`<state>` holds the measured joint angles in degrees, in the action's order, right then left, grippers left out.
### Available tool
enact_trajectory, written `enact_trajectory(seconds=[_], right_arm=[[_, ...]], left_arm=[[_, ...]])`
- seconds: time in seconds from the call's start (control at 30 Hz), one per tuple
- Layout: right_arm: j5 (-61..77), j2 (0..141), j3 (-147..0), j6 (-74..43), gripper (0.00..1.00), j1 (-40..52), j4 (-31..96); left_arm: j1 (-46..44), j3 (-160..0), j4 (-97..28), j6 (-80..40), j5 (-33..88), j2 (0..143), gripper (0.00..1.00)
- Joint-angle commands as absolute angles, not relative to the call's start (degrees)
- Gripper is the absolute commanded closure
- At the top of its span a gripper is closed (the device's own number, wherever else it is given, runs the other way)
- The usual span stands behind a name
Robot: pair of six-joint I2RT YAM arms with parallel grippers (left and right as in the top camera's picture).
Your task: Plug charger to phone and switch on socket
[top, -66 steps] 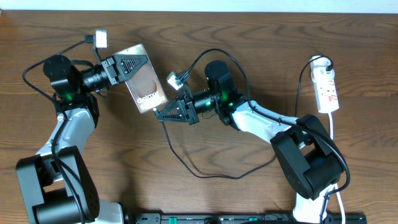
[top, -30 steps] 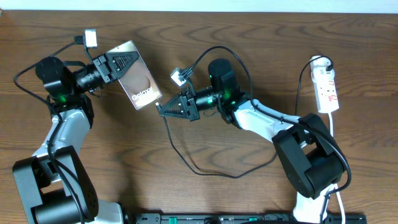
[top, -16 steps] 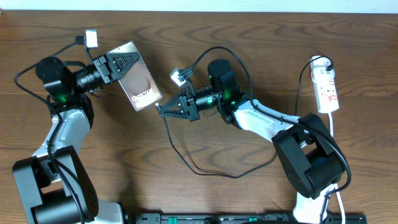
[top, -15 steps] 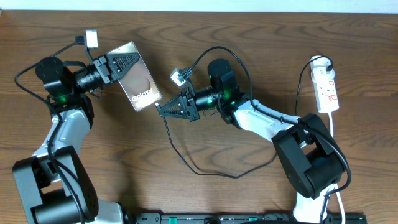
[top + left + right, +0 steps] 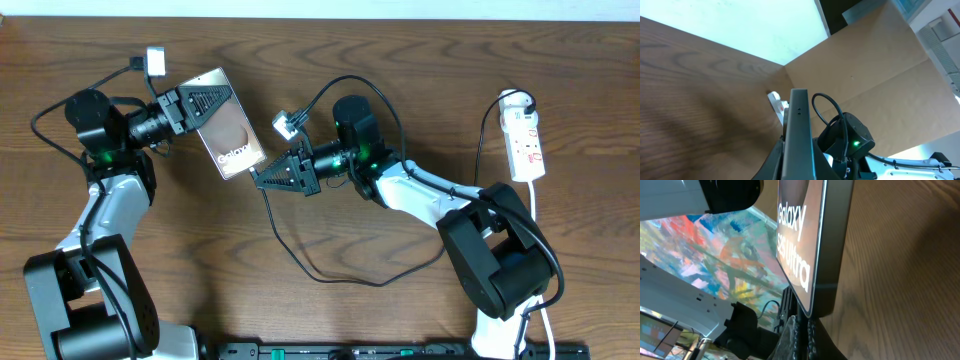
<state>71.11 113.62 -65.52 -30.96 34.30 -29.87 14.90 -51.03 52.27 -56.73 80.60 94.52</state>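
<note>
The phone (image 5: 235, 145) is lifted off the counter (image 5: 450, 60) in the upper left of the overhead view. Its bronze face shows, and its long axis slants down toward the middle of the counter. The left gripper (image 5: 222, 102) is clamped on the phone's upper end, with one black finger lying across its face. In the left wrist view the phone (image 5: 799, 135) appears edge-on, rising straight up between that gripper's fingers.

Just beside the phone's lower, free end is the right gripper (image 5: 258, 180), pointing left at it with its jaws closed. In the right wrist view the closed fingertips of the right gripper (image 5: 802, 335) sit directly under the phone's (image 5: 800, 240) bottom edge, very close to it. I cannot tell whether they touch, and the white "Galaxy" lettering runs along the face above them.

The charger (image 5: 350, 283) is pinched in the right gripper. Its thin black cable drops from the fingertips, sweeps in a wide loop over the counter and climbs back toward the right arm. The plug tip is hidden between the fingers, so I cannot tell whether it has entered the phone.

The socket (image 5: 527, 145) lies flat at the far right edge of the counter, well apart from both grippers, with its round white plug at its upper end.
</note>
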Motion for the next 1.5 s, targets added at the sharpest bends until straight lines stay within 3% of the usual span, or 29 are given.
enact_trajectory(seconds=[0.0,1.47], right_arm=[[70.8,113.2,-66.3,-31.3,0.99,34.6,-30.5],[70.8,113.2,-66.3,-31.3,0.99,34.6,-30.7]], left_arm=[[14.6,-50.7,52.6,-55.8,81.4,94.3,0.93],[12.1,-50.7,50.2,-54.2,81.4,94.3,0.93]])
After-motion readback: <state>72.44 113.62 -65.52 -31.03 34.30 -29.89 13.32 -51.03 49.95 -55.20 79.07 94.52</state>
